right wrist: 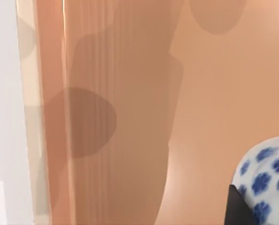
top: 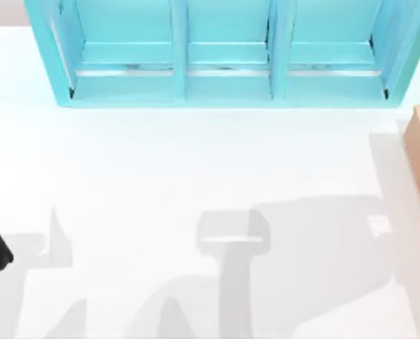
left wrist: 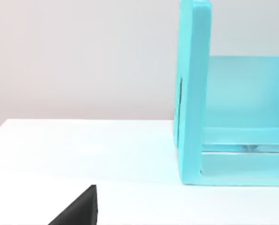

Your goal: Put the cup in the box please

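The cup (right wrist: 266, 180) seems pressed against the right gripper's finger (right wrist: 240, 208), over the box (right wrist: 214, 93).

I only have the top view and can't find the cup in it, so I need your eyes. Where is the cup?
Observer: In the right wrist view the cup appears against the orange-brown inside of the box.
Operator: Is the right pincer at it?
Observer: A dark part of the right pincer sits against the cup's side. I cannot tell whether it grips.
Operator: And the left one?
Observer: The left pincer sits low over the white table, facing the end wall of the turquoise shelf unit.
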{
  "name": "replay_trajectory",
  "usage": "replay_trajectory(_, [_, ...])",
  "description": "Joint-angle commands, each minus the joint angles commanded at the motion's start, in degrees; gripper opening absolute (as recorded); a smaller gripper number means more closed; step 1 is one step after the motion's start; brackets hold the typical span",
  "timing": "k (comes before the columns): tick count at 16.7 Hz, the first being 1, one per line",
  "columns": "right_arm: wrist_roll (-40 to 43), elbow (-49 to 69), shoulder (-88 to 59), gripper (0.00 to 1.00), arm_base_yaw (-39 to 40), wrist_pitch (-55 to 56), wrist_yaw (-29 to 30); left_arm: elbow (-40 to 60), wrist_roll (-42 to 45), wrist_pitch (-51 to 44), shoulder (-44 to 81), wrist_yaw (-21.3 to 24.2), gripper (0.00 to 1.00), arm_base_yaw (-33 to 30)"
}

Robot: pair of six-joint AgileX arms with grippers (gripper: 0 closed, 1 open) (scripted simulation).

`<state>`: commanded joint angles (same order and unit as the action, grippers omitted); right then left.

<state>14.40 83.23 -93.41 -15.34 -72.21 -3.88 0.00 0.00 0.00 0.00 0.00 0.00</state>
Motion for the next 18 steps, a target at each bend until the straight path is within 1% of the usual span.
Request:
replay_trajectory(7, [0.1,-1.0,0.1,0.0,-0.1,1.0,0.1,0.0,0.0,0.0,0.0,0.0,1.0,0.0])
replay_trajectory(18, [0.6,-12.4,-2.1,0.0,-0.8,14.7,0.0,0.0,0.0,0.0,0.0,0.0,1.0,0.0])
